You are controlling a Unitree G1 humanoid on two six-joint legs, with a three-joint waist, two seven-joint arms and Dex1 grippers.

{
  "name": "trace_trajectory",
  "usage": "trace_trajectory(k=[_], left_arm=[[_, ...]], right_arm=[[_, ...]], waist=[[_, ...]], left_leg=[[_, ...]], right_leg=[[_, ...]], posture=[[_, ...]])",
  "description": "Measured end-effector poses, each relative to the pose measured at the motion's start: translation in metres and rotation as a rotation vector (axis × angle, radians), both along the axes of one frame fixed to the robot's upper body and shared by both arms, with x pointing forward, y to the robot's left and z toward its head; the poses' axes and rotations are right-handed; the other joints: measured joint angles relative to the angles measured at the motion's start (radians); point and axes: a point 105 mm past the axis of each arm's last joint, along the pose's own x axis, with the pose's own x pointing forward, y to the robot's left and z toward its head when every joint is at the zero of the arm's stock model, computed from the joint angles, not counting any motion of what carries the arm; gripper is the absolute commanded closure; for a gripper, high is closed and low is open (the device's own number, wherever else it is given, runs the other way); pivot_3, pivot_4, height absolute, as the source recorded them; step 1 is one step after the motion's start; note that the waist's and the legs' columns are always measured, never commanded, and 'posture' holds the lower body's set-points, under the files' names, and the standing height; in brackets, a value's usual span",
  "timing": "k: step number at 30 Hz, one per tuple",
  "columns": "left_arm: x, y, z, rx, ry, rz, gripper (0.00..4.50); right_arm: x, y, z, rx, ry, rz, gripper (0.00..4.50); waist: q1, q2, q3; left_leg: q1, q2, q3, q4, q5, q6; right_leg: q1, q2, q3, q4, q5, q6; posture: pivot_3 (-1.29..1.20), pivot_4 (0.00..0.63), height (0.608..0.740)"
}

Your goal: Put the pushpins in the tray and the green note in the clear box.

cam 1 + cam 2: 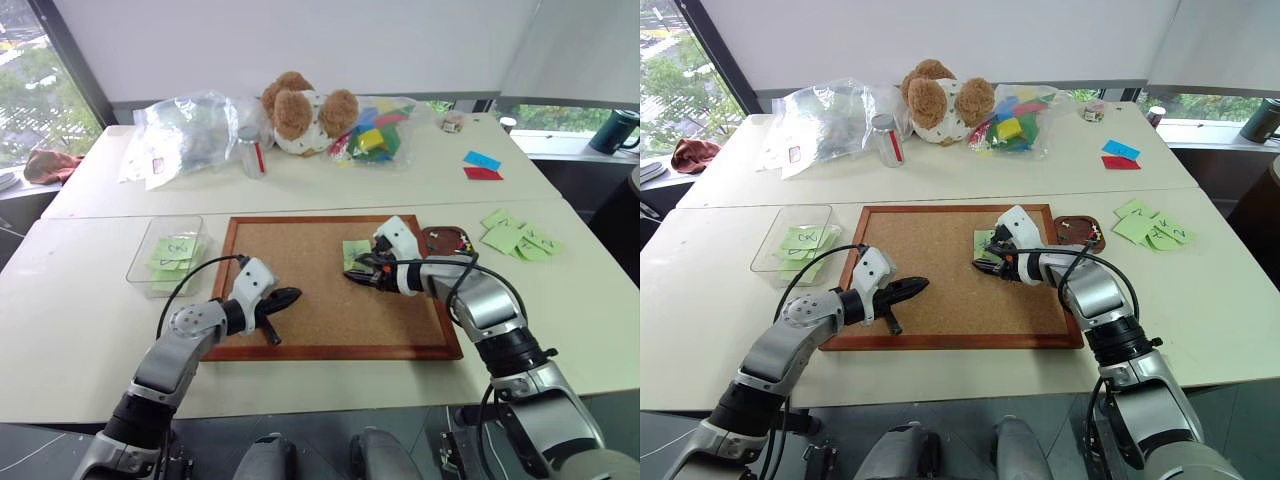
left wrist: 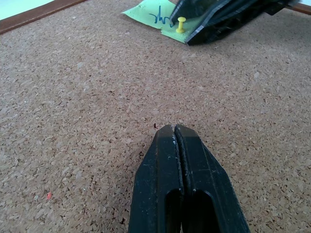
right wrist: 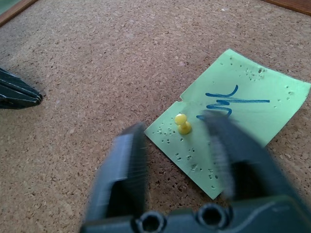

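Pushpin: one yellow pushpin (image 3: pixel 182 124) stands in a green note (image 3: pixel 233 121) on the corkboard (image 1: pixel 300 290).

Head views
- Green note: lies on the right half of the corkboard, under the right gripper's (image 1: pixel 352 272) tip.
- Tray: the dark brown tray (image 1: pixel 446 243) sits just off the corkboard's far right corner, touching or nearly touching its frame; small coloured specks lie in it, too small to name.
- Clear box: the clear box (image 1: pixel 140 262) stands left of the corkboard with green notes already inside.
- Loose notes: more green notes (image 1: pixel 520 238) are spread on the table right of the tray; blue and red paper pieces (image 1: pixel 482 166) lie farther back.
- Arms: the right forearm reaches in from the right, pointing left and down at the note; the left gripper (image 1: pixel 292 295) lies low over the corkboard's near left part, pointing right.
- Background: a teddy bear (image 1: pixel 300 112), clear bags and a jar stand on the far table; no print there is readable.

Left wrist view
- Left claw: its two black fingers (image 2: pixel 160 165) are pressed together, with nothing between them, just above bare cork.
- Writing: a blue handwritten squiggle on the note, not readable as a word.

Right wrist view
- Right claw: fingers (image 3: pixel 121 170) blurred, a narrow gap between them; the pin's head stands just ahead of that gap, ungripped.
- Note: many tiny pinholes around the squiggle.
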Motion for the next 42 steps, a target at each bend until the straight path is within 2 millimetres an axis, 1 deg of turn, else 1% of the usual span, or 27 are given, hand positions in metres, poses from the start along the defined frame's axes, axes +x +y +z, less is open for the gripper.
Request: trace_trajectory(k=[1, 13, 15, 19, 21, 24, 31, 33, 34, 35, 39, 42], left_arm=[[0.0, 0.0, 0.0, 0.001, 0.0, 0.0, 4.5], [0.0, 0.0, 0.0, 0.001, 0.0, -0.003, 4.5], [-0.001, 0.0, 0.0, 0.001, 0.0, -0.004, 4.5], [-0.001, 0.0, 0.0, -0.001, 0.002, -0.002, 4.5], [-0.001, -0.001, 0.0, -0.002, 0.003, -0.003, 4.5], [0.0, 0.0, -0.002, -0.004, 0.01, 0.002, 4.5], [0.002, -0.001, -0.002, -0.009, 0.016, -0.004, 4.5], [0.002, -0.002, -0.002, -0.011, 0.016, -0.006, 4.5], [0.002, -0.002, -0.002, -0.012, 0.016, -0.006, 4.5], [0.002, -0.002, -0.002, -0.012, 0.017, -0.007, 4.5], [0.002, -0.002, -0.003, -0.012, 0.02, -0.008, 4.5], [0.002, -0.001, -0.004, -0.012, 0.022, -0.008, 4.5]], right_arm=[[0.001, -0.001, 0.001, 0.003, -0.003, -0.005, 4.44], [0.0, -0.002, 0.003, 0.019, 0.023, -0.02, 4.44], [-0.003, -0.002, 0.009, 0.017, 0.015, -0.016, 4.44], [-0.007, 0.008, 0.043, 0.046, -0.075, 0.044, 4.44], [-0.012, 0.009, 0.059, 0.047, -0.119, 0.068, 4.44], [-0.016, 0.008, 0.066, 0.047, -0.129, 0.08, 4.44], [-0.016, 0.0, 0.069, 0.026, -0.137, 0.07, 4.44], [-0.011, -0.012, 0.069, 0.017, -0.14, 0.031, 4.44], [-0.006, -0.022, 0.07, 0.02, -0.139, -0.008, 4.44], [-0.002, -0.034, 0.07, 0.015, -0.138, -0.046, 4.44], [0.015, -0.094, 0.065, -0.026, -0.126, -0.235, 4.44], [0.021, -0.124, 0.055, -0.051, -0.103, -0.33, 4.44]], waist=[[0.0, 0.0, 0.0], [0.001, 0.0, 0.0], [0.003, 0.0, 0.0], [0.002, 0.0, 0.0], [0.003, 0.0, 0.0], [0.003, 0.0, 0.0], [0.004, 0.0, 0.0], [0.006, 0.0, 0.0], [0.006, 0.0, 0.0], [0.006, 0.0, 0.0], [0.005, 0.0, 0.0], [0.005, 0.0, 0.0]], left_leg=[[0.0, 0.0, 0.0, 0.0, 0.0, 0.0], [0.0, 0.0, 0.0, 0.0, 0.0, 0.0], [-0.001, 0.0, 0.0, 0.0, 0.0, 0.0], [-0.001, 0.0, 0.0, 0.0, 0.0, 0.0], [-0.001, 0.0, 0.0, 0.0, 0.0, 0.0], [-0.001, 0.0, 0.0, 0.0, 0.0, 0.0], [0.0, 0.0, 0.0, 0.0, 0.0, 0.0], [-0.001, 0.0, 0.0, 0.0, 0.0, 0.0], [0.0, 0.0, 0.0, 0.0, 0.0, 0.0], [0.0, 0.0, 0.0, 0.0, 0.0, 0.0], [0.0, 0.0, 0.0, 0.0, 0.0, 0.0], [0.0, 0.0, 0.0, 0.0, 0.0, 0.0]], right_leg=[[0.0, 0.0, 0.0, 0.0, 0.0, 0.0], [0.0, 0.0, 0.0, 0.0, 0.0, 0.0], [-0.001, 0.0, 0.0, 0.0, 0.0, 0.0], [-0.001, 0.0, 0.0, 0.0, 0.0, 0.0], [-0.001, 0.0, 0.0, 0.0, 0.0, 0.0], [-0.001, 0.0, 0.0, 0.0, 0.0, 0.0], [0.0, 0.0, 0.0, 0.0, 0.0, 0.0], [0.0, -0.001, 0.0, 0.0, 0.0, 0.0], [0.0, -0.001, 0.0, -0.001, 0.0, 0.0], [0.0, -0.001, 0.0, -0.001, 0.0, 0.0], [0.0, -0.001, 0.0, -0.001, 0.0, 0.0], [0.001, -0.001, 0.0, -0.001, 0.0, 0.0]], posture=[[0.0, 0.15, 0.74], [0.0, 0.15, 0.74], [0.0, 0.15, 0.74], [0.0, 0.15, 0.74], [0.0, 0.15, 0.74], [0.0, 0.15, 0.74], [0.0, 0.15, 0.74], [0.0, 0.15, 0.74], [0.0, 0.15, 0.74], [0.0, 0.15, 0.74], [0.0, 0.15, 0.74], [0.0, 0.15, 0.74]])
